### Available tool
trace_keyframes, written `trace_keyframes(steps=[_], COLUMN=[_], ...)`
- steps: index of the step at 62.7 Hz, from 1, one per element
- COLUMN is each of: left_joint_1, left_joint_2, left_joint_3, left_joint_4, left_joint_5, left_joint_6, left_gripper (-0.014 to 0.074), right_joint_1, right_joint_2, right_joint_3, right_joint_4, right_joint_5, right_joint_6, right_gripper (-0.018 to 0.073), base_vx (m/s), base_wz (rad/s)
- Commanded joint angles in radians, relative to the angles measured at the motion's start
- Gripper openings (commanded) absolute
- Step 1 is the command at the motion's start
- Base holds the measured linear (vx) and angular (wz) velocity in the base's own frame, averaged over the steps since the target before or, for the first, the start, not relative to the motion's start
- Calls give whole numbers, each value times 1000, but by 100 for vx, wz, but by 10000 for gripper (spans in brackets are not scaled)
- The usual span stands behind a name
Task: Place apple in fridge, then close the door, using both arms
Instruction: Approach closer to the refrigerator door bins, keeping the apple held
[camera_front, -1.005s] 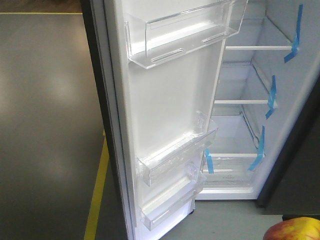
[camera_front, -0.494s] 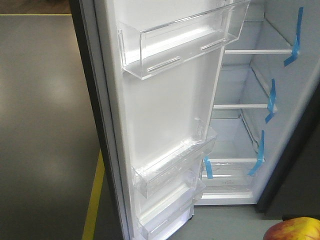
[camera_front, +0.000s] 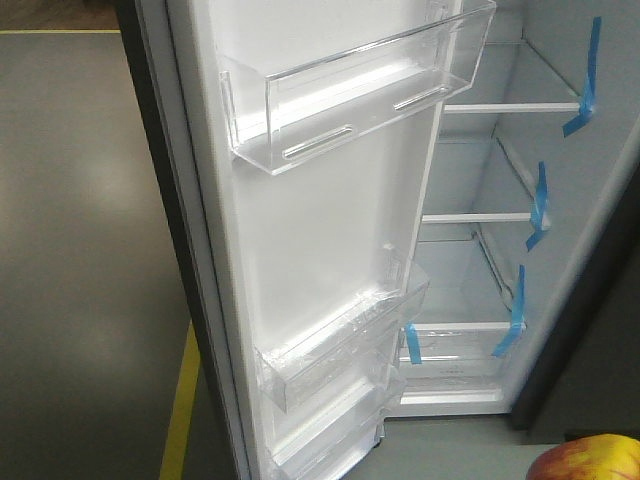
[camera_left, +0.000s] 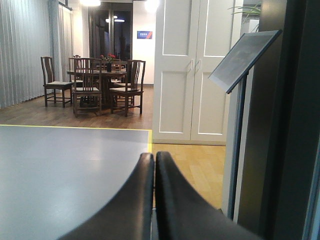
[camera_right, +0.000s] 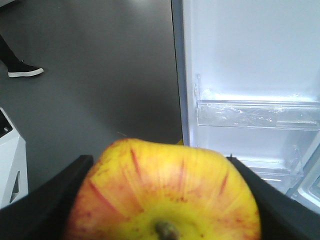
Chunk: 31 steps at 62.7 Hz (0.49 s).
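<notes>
The fridge (camera_front: 470, 400) stands open, white inside, with glass shelves marked by blue tape. Its door (camera_front: 330, 230) swings out towards me, white inside with clear plastic bins. The apple (camera_front: 590, 460), red and yellow, shows at the bottom right corner of the front view, in front of the fridge's foot. In the right wrist view my right gripper (camera_right: 160, 200) is shut on the apple (camera_right: 165, 190), black fingers (camera_right: 45, 205) on both sides, facing the door's bins (camera_right: 255, 115). My left gripper (camera_left: 154, 160) is shut and empty, pointing away over the grey floor beside the door's dark outer edge (camera_left: 285, 125).
A yellow floor line (camera_front: 182, 400) runs left of the door. The left wrist view shows a sign stand (camera_left: 240, 65), white double doors (camera_left: 192, 70) and a dining table with chairs (camera_left: 95, 85) far off. A person's shoe (camera_right: 22, 71) is on the floor at left.
The view has shifted: the door and fridge interior have slid left and slightly down in the front view. The apple stays at the bottom right corner.
</notes>
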Motion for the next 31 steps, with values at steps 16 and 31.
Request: trace_keyframes(steps=[16, 31], left_joint_1=[-2, -2], left_joint_2=[-15, -15], left_joint_3=[21, 21], left_joint_4=[-4, -4], left_joint_5=[-76, -76], left_joint_6=[-10, -10], left_gripper=[-6, -6], right_joint_1=[0, 0], right_joint_2=[7, 7], right_joint_3=[-27, -27], right_joint_4=[49, 49], right_joint_5=[-54, -54], right_joint_6=[-1, -1], right_gripper=[411, 411], base_vx=[4, 6], base_wz=[0, 1])
